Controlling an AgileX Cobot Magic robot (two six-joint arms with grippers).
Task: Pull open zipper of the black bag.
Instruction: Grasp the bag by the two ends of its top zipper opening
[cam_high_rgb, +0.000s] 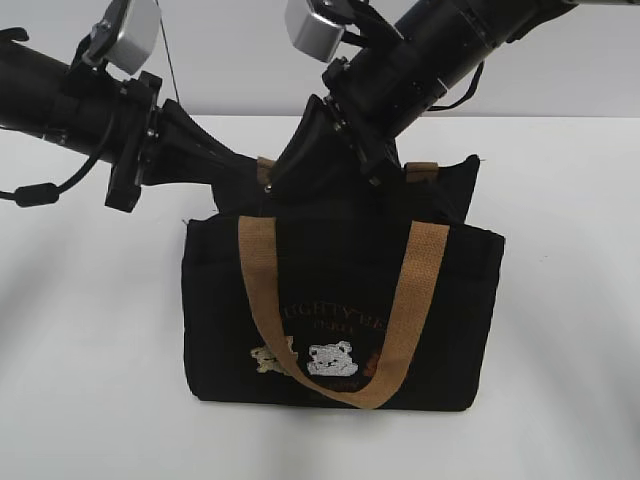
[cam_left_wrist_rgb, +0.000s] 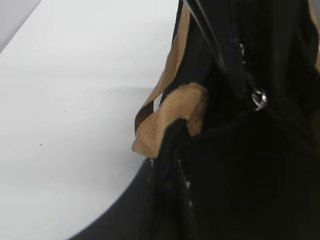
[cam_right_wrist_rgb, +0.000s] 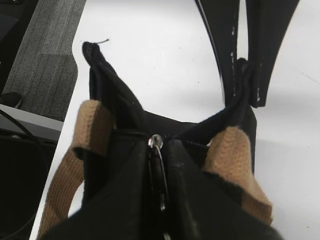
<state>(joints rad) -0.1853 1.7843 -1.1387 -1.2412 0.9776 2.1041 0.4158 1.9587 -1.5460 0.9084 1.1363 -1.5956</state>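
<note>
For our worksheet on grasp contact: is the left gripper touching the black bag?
Touching. In the right wrist view the left gripper pinches the far end of the black bag between its fingers.

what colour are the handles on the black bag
The handles are tan, like light brown webbing; the exterior view shows them best.
</note>
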